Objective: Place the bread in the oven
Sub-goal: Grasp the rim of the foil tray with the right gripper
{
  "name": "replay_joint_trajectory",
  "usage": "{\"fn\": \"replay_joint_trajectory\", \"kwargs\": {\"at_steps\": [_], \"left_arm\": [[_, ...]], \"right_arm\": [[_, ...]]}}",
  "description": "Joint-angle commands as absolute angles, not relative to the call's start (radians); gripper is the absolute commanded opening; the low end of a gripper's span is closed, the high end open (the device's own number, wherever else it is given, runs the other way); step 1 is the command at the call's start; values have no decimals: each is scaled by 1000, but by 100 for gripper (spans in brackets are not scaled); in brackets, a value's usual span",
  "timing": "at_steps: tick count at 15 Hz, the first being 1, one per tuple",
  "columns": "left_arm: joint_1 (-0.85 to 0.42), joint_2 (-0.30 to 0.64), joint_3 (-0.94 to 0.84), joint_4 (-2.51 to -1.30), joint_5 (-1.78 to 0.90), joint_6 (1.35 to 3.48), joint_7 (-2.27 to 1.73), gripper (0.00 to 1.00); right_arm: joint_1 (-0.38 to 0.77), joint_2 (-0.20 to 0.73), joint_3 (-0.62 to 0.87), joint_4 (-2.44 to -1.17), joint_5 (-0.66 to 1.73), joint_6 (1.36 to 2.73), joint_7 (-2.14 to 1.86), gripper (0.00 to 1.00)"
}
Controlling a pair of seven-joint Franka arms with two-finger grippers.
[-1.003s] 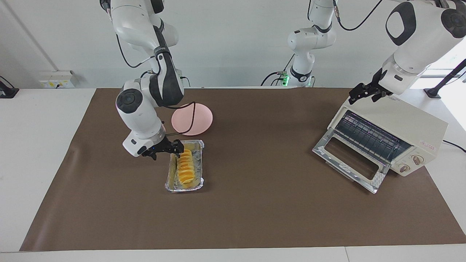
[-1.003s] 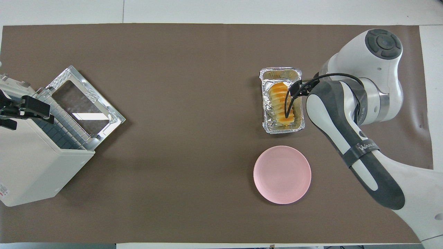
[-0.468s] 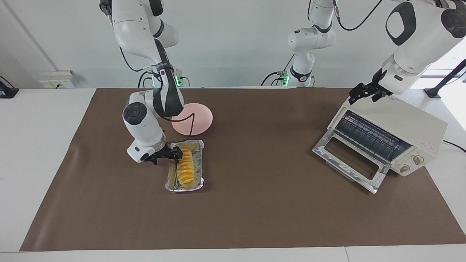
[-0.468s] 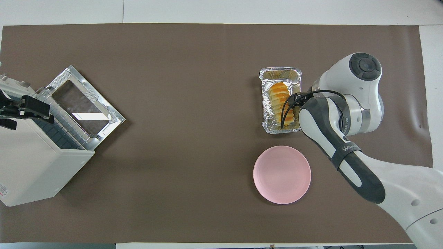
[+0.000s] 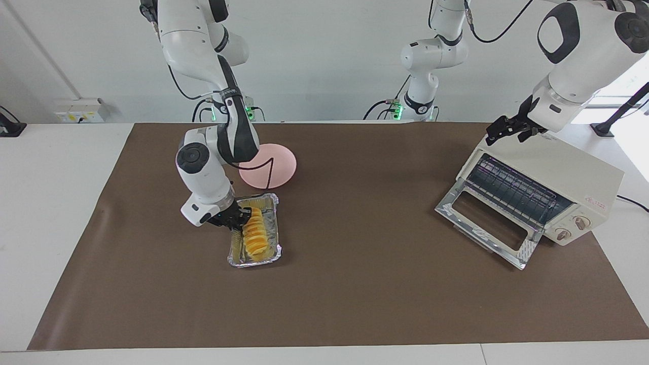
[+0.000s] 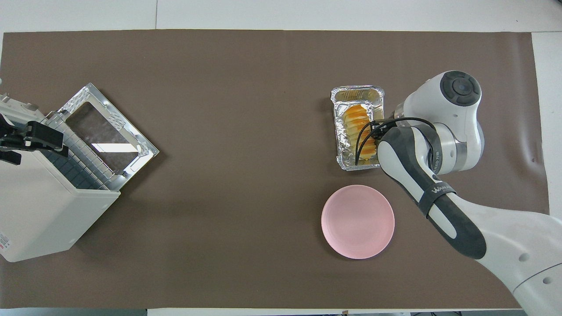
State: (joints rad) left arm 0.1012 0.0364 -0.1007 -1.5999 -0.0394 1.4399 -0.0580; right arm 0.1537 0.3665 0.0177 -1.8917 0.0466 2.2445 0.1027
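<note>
The right end effector [image 5: 242, 216] has just closed, apparently pinching the rim of the foil tray [image 5: 270, 252], which has skewed slightly. Left end effector [image 5: 508, 131] waits spread above the open oven [image 5: 568, 177]. Lift comes next.

Plain white wall [image 5: 324, 61] is sitting at the back, a white tabletop [image 5: 50, 203] is wearing a big brown mat [image 5: 355, 294], and daylight is pouring in from a window [image 5: 626, 81] at one end.
</note>
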Motion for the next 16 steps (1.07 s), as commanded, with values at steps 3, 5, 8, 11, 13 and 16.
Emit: {"fn": "replay_joint_trajectory", "kwargs": {"at_steps": [3, 5, 8, 11, 13, 16], "left_arm": [[106, 12, -106, -1623, -23, 1457, -57, 100], [104, 12, -106, -1623, -23, 1457, -57, 100], [106, 12, -106, -1623, -23, 1457, -57, 100], [106, 12, -106, -1623, -23, 1456, -55, 100], [107, 12, -106, -1621, -23, 1456, -57, 100], [104, 12, -104, -1621, -23, 1457, -57, 100]], "right_arm": [[149, 357, 21, -1873, 35, 2235, 87, 0], [150, 356, 26, -1841, 40, 2198, 87, 0], [152, 357, 34, -1728, 63, 2085, 104, 0], [205, 359, 34, -1637, 142, 2016, 179, 0], [265, 367, 34, -1557, 164, 1974, 286, 0], [386, 396, 34, -1471, 212, 1966, 432, 0]]}}
